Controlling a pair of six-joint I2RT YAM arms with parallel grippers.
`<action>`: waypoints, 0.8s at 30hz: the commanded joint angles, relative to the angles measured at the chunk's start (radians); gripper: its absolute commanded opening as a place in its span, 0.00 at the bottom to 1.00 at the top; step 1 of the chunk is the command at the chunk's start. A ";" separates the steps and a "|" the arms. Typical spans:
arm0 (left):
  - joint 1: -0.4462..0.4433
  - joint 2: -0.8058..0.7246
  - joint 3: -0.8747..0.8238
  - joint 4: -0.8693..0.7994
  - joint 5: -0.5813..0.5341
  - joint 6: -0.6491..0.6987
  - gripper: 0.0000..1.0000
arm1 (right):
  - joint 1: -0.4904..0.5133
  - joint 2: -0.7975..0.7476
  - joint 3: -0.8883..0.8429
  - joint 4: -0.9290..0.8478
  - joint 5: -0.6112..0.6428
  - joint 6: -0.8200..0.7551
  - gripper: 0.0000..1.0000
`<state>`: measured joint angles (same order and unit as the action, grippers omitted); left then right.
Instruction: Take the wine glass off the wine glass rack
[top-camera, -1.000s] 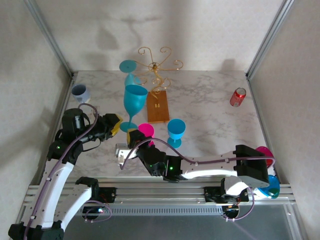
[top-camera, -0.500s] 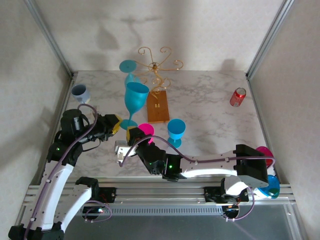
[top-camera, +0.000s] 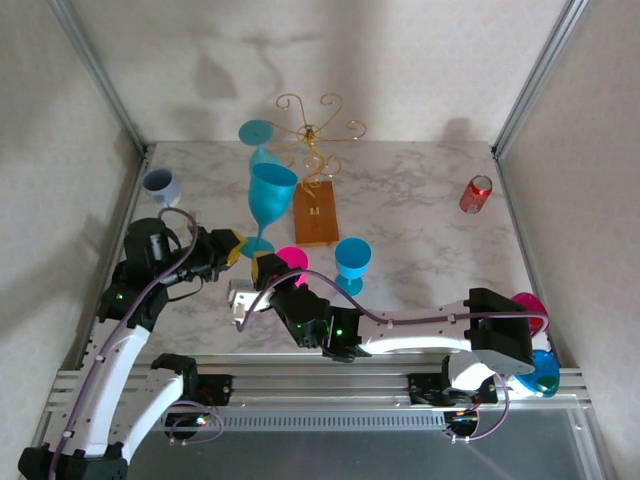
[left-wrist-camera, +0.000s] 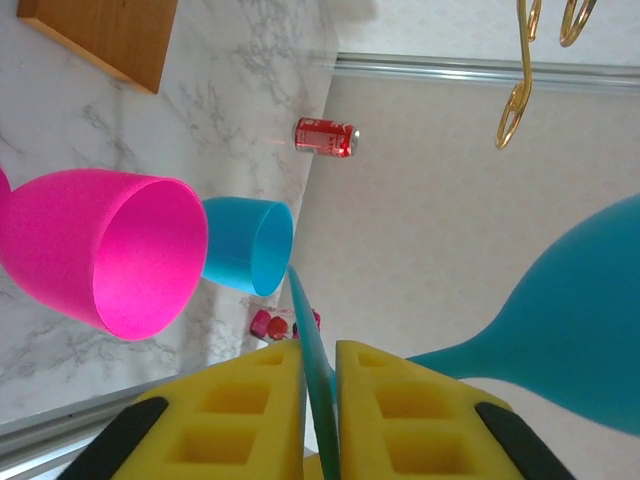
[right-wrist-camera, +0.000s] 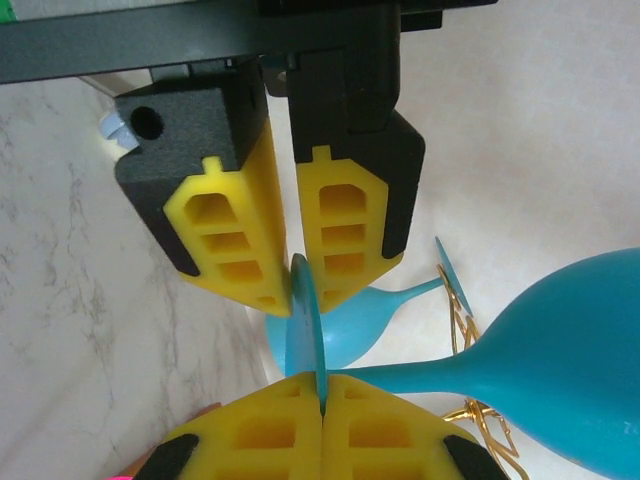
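Teal wine glass (top-camera: 271, 200), bowl uppermost, being gripped by its foot disc.
The right gripper (right-wrist-camera: 322, 400) is pinching the thin foot rim, yellow pads pressed against it, and the left gripper is closing on it from the opposite side. The glass is held up in the air just left of the wine glass rack (top-camera: 316, 215), beside its wooden base, with a pink goblet (top-camera: 293, 259) sitting near the foot.
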<state>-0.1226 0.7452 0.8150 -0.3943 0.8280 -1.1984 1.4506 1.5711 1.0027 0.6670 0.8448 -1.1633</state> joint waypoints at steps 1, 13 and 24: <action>0.001 0.003 -0.007 0.054 0.024 -0.003 0.08 | -0.002 -0.002 0.037 0.030 -0.002 0.031 0.00; 0.001 -0.012 -0.029 0.088 0.008 -0.020 0.00 | -0.003 -0.020 0.045 -0.019 -0.006 0.066 0.00; 0.000 -0.061 -0.083 0.183 -0.033 -0.076 0.00 | -0.003 -0.087 0.052 -0.127 -0.006 0.164 0.15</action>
<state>-0.1234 0.6987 0.7418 -0.2794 0.8253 -1.2728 1.4490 1.5440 1.0172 0.5446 0.8322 -1.0576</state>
